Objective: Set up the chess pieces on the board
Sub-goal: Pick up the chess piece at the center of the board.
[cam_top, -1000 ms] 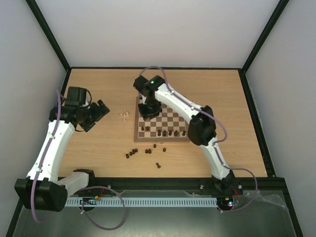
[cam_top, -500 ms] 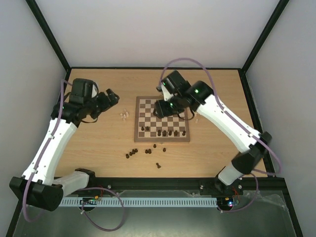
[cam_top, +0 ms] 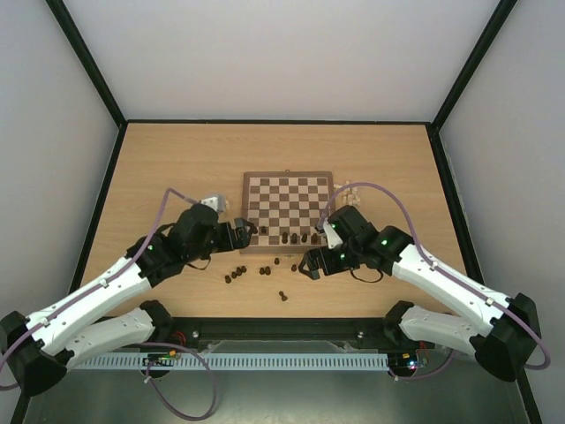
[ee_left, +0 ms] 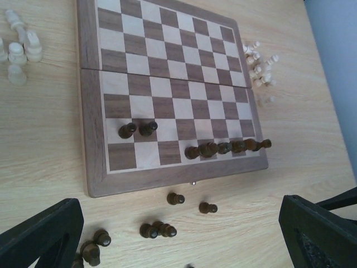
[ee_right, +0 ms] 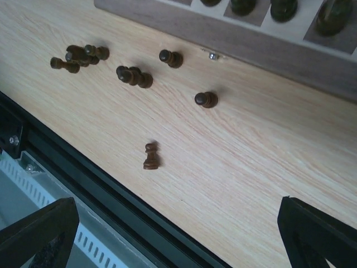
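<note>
The board (cam_top: 291,196) lies mid-table, with dark chess pieces along its near rows: a pair (ee_left: 137,129) and a row of several (ee_left: 228,147). More dark pieces (cam_top: 261,269) are loose on the table in front of it, among them one lying on its side (ee_right: 150,156) and two single ones (ee_right: 206,99) (ee_left: 175,198). Pale pieces sit in small heaps left (ee_left: 19,50) and right (ee_left: 261,64) of the board. My left gripper (cam_top: 245,231) (ee_left: 181,245) hangs open at the board's near left corner. My right gripper (cam_top: 311,265) (ee_right: 178,240) hovers open over the loose dark pieces, holding nothing.
The black rail (ee_right: 83,184) at the table's near edge runs just in front of the fallen piece. My two arms converge on the strip of table between this rail (cam_top: 282,325) and the board.
Both arms have swung in from the far part of the table to the board's near edge. The right gripper left the board and its jaws opened wide.
</note>
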Controlling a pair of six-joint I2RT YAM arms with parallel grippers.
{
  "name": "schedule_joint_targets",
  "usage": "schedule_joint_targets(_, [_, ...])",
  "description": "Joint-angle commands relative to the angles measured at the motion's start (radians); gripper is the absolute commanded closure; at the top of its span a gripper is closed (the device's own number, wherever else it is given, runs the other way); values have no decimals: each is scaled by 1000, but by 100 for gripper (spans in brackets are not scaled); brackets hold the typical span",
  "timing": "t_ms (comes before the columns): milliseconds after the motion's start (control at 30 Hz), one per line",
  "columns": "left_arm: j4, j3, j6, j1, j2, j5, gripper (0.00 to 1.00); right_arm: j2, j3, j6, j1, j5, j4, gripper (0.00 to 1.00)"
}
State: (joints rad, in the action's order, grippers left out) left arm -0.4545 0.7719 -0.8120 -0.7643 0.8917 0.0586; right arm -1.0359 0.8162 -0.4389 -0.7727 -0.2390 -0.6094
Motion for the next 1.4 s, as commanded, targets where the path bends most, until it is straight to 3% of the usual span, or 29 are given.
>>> schedule_joint_targets(0, [-4, -7, -64, -105, -3, 160, 1, 0, -23, -48, -13, -45, 52, 1])
schedule_joint_targets(67, [-27, -26, -86, -148, -8, 198, 1, -6, -24, -54, -29, 11, 44, 4])
schedule_joint_targets(200, [-57, -64, -136, -191, -5, 251, 1, -75, -23, -75, -74, 98, 51, 22])
schedule_joint_targets(367, [-137, -65, -187, -212, 16, 301, 1, -254, 44, -92, -191, 275, 26, 39])
schedule_joint_targets(467, [-155, -75, -205, -214, 4, 315, 1, -343, 92, -87, -215, 318, 17, 43])
schedule_joint_targets(533, [-168, -71, -209, -214, -12, 326, 1, -392, 133, -76, -216, 331, 5, 54])
schedule_joint_targets(933, [-134, -124, -194, -217, -71, 299, 1, -557, 224, 7, -214, 358, -38, 55])
schedule_joint_targets(1000, [-140, -133, -199, -224, -71, 294, 1, -564, 214, 6, -214, 350, -22, 61])
schedule_joint_targets(1233, [-173, -143, -205, -234, -92, 303, 1, -602, 205, 13, -207, 325, 28, 63])
schedule_joint_targets(1367, [-177, -164, -219, -234, -118, 306, 1, -638, 210, 19, -204, 313, 46, 69])
